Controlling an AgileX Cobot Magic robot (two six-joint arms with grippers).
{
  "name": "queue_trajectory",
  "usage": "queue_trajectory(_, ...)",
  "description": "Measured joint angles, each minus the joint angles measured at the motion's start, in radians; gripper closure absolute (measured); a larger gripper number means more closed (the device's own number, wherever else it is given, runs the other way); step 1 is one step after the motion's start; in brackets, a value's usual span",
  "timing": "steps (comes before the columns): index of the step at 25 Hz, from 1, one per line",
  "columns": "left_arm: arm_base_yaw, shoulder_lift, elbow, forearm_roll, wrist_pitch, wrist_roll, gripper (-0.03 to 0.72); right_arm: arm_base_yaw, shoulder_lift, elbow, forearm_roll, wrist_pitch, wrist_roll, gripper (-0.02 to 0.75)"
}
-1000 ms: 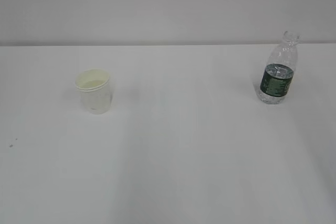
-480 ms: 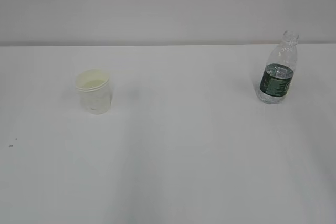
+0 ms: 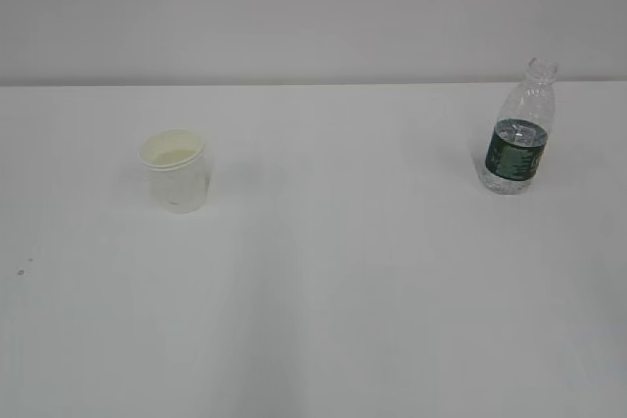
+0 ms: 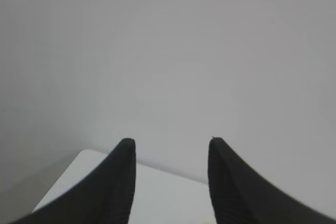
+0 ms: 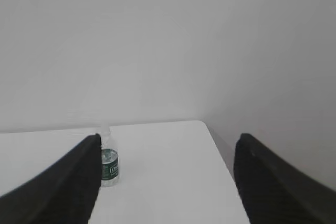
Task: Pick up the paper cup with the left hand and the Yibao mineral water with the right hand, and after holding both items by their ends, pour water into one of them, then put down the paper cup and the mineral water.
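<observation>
Over the last second nothing on the table [image 3: 323, 320] moves: the paper cup [image 3: 175, 170] and the water bottle [image 3: 517, 131] stand upright where they stood, well apart, cup at left, bottle far right. Neither arm shows in the exterior view, so the task looks either unstarted or already done.

The left hand [image 4: 170, 182] has its fingers apart around nothing; the right hand [image 5: 168, 182] is spread wider, also empty.

The bottle is clear, uncapped, dark-green-banded; the cup white, cream inside.

Slanted exterior; low, wall-facing wrist views

Black, ribbed, tapered gripper fingers [image 4: 118, 187]
</observation>
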Motion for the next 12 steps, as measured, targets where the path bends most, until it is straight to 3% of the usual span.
queue_trajectory(5,-0.027,-0.040,0.000,-0.021,0.112,0.086,0.368,0.000,-0.072,-0.005,0.002,0.093,0.000,0.148)
queue_trajectory(12,-0.072,-0.097,-0.005,-0.030,0.199,0.127,0.373,0.000,-0.130,-0.010,0.002,0.100,-0.001,0.148)
